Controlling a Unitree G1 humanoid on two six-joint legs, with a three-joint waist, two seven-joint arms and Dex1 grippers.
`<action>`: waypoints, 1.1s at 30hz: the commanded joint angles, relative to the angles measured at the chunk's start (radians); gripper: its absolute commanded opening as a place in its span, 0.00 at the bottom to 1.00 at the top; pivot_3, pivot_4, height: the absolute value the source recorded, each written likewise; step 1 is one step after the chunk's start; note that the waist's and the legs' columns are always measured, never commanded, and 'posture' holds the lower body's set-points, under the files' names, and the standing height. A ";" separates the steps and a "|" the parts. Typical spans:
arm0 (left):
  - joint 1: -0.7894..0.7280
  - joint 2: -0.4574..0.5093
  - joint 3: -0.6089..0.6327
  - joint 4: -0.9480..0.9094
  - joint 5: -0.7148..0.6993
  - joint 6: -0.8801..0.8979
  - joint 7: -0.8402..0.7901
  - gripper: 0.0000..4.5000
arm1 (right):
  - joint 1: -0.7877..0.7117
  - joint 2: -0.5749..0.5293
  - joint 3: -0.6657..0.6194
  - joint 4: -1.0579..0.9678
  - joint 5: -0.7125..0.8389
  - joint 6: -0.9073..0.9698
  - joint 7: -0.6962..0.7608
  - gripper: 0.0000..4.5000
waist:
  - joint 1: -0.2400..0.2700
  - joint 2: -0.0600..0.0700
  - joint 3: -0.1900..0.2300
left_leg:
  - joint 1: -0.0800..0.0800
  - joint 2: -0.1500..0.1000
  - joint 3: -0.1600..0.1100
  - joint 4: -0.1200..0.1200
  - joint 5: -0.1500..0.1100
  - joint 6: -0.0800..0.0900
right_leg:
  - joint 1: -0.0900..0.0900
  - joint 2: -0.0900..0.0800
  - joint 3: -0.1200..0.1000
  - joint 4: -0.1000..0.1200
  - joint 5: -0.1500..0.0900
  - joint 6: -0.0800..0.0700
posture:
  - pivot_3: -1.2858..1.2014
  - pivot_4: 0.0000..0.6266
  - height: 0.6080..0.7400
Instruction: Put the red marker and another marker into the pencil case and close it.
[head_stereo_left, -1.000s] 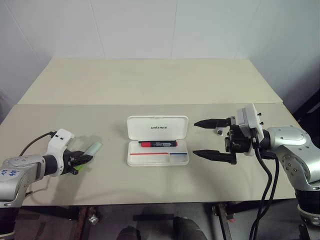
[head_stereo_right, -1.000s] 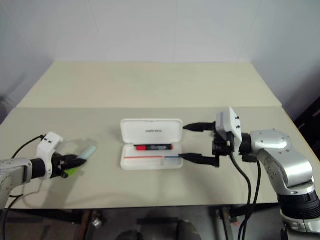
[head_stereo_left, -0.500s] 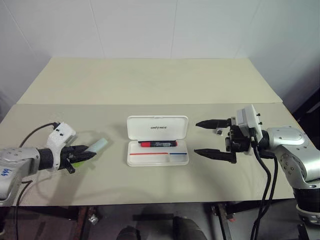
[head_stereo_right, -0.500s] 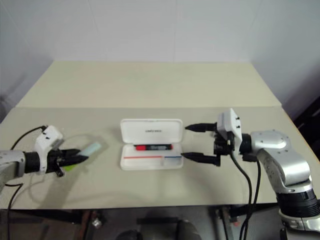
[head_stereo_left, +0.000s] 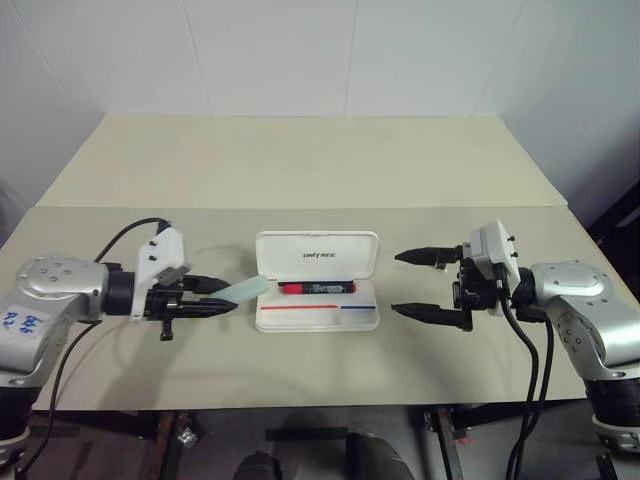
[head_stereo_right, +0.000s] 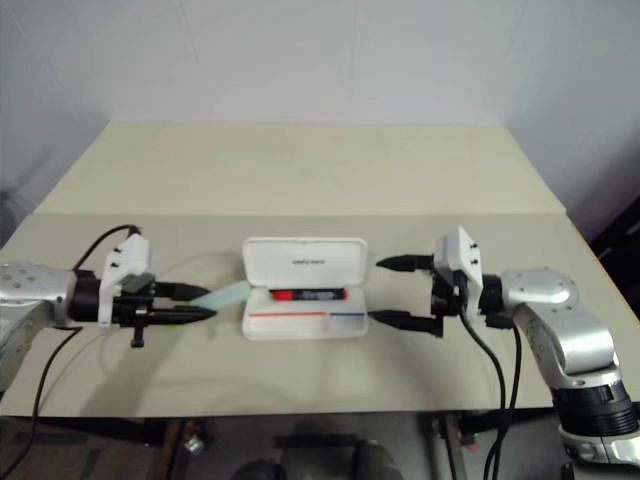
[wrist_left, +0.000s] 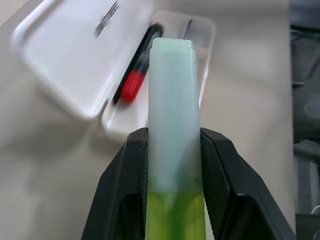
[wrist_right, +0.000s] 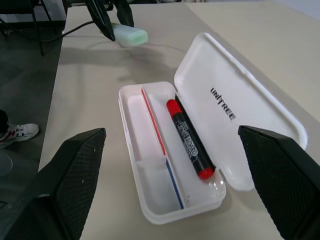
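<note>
One marker remains outside the pencil case (head_stereo_left: 317, 291): the light green marker (head_stereo_left: 244, 290), clamped between the black fingers of the left gripper (head_stereo_left: 213, 297), its free tip pointing right and just short of the case's left end. Its long axis runs roughly in line with the open tray, where the red marker (head_stereo_left: 315, 288) already lies along the hinge side. At the case's right end the right gripper (head_stereo_left: 420, 284) holds nothing, jaws spread wide; the left arm is judged the one to make the insertion.

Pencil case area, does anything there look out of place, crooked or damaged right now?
Nothing stands out. The pencil case lies open and square on the table, the red marker flat inside it. The left gripper holds the light green marker beside the case, and the right gripper is open.
</note>
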 joint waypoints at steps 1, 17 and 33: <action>-0.085 -0.031 -0.074 0.022 0.035 -0.024 -0.016 0.24 | 0.008 -0.015 -0.044 -0.044 0.013 -0.014 -0.015 1.00 | 0.000 0.000 0.000 | 0.000 0.000 0.000 0.000 0.000 0.000 | 0.000 0.000 0.000 0.000 0.000 0.000 | 0.52 0.24 1.00; -0.312 -0.213 -0.328 0.211 0.216 -0.055 -0.040 0.24 | 0.086 -0.001 -0.074 -0.138 0.029 -0.003 -0.103 1.00 | 0.002 0.000 0.000 | -0.001 0.000 -0.001 0.003 0.000 0.000 | 0.000 0.002 0.002 0.001 0.001 0.001 | 0.52 0.24 1.00; -0.364 -0.275 -0.427 0.210 0.282 -0.006 -0.098 0.24 | 0.117 0.018 -0.072 -0.171 0.038 -0.013 -0.173 1.00 | 0.001 0.000 0.000 | -0.002 0.000 -0.002 0.004 0.000 0.000 | 0.000 0.003 0.003 0.001 0.001 0.002 | 0.52 0.24 1.00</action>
